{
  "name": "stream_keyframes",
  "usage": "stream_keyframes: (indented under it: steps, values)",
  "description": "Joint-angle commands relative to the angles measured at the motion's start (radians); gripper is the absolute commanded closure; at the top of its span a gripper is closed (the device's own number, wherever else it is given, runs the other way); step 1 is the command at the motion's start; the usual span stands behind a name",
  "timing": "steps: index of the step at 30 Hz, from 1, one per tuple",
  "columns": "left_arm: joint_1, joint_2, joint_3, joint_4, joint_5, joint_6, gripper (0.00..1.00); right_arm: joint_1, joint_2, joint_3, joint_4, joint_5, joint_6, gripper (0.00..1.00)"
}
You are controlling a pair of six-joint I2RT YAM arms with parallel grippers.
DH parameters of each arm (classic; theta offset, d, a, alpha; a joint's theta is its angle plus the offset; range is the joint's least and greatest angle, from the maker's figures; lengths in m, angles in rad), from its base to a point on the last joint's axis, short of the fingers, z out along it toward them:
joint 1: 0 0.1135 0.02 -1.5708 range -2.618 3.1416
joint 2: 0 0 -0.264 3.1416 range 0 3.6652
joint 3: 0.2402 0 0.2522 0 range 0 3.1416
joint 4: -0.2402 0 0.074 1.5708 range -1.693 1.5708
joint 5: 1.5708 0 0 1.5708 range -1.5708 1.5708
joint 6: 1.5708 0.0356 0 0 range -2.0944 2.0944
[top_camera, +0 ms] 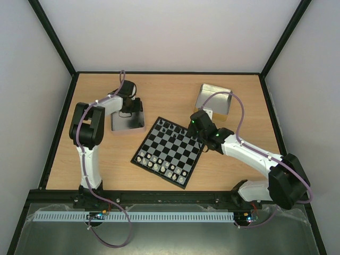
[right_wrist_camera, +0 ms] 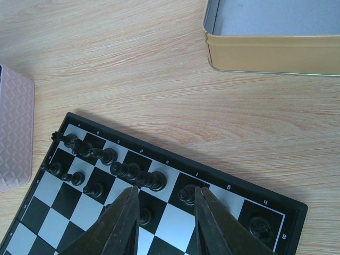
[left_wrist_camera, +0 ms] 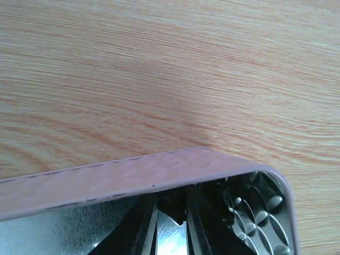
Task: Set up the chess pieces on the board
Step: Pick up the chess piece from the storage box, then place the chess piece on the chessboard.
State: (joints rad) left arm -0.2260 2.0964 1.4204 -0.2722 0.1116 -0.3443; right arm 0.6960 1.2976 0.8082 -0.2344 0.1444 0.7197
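Over the far edge of the board (right_wrist_camera: 234, 187), the right tool (right_wrist_camera: 164, 197) is hovering with its jaws standing apart and gripping nothing. The chess pieces (right_wrist_camera: 151, 180) are partly filling the two rows nearest that edge. Some in the middle are looking bunched together rather than sitting one to a square, and one small piece (right_wrist_camera: 186, 195) is standing just below the gap between the fingers. Pale pieces (top_camera: 159, 161) are lining the opposite, near edge. Off to the left, the left tool (left_wrist_camera: 171, 234) is sitting down inside the left tray (left_wrist_camera: 106, 183) with its fingers drawn nearly together. Whether it is pinching a piece I cannot tell, because the tips are showing only something dark between them in the wrist view. The right tray (right_wrist_camera: 265, 53) is resting on the tabletop (top_camera: 170, 95) beyond the board. The step in hand is probably tidying or filling the black back rows. To do it well, the right tool should be coming straight down over a single piece, with its fingers lined up along the row so they are not knocking the crowded neighbours. It should be letting go only once the base is flat on its own square. The left tool should be lifting clear of the tray wall before swinging across.
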Motion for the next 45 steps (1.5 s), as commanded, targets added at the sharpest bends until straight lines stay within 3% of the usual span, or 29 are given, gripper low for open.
stream_keyframes:
  steps: [1, 16, 22, 33, 39, 45]
  values:
    - [-0.001, 0.026, 0.0, -0.006, 0.008, 0.024, 0.88, 0.005, -0.02, -0.005, -0.005, 0.017, 0.012, 0.72]
    - [-0.003, -0.201, -0.185, 0.0, -0.018, -0.061, 0.9, 0.006, -0.074, 0.002, 0.031, -0.063, 0.015, 0.72]
    - [-0.003, -0.321, -0.272, 0.027, 0.015, -0.09, 0.9, 0.006, -0.066, -0.013, 0.103, -0.202, 0.016, 0.71]
    - [-0.099, -0.6, -0.458, 0.165, 0.385, -0.126, 0.9, 0.006, -0.019, -0.009, 0.364, -0.525, 0.15, 0.57]
    - [-0.209, -0.697, -0.509, 0.286, 0.542, -0.161, 0.9, 0.007, -0.002, -0.002, 0.43, -0.542, 0.216, 0.51]
    - [-0.266, -0.704, -0.519, 0.367, 0.633, -0.161, 0.9, 0.005, 0.009, -0.027, 0.468, -0.537, 0.225, 0.53]
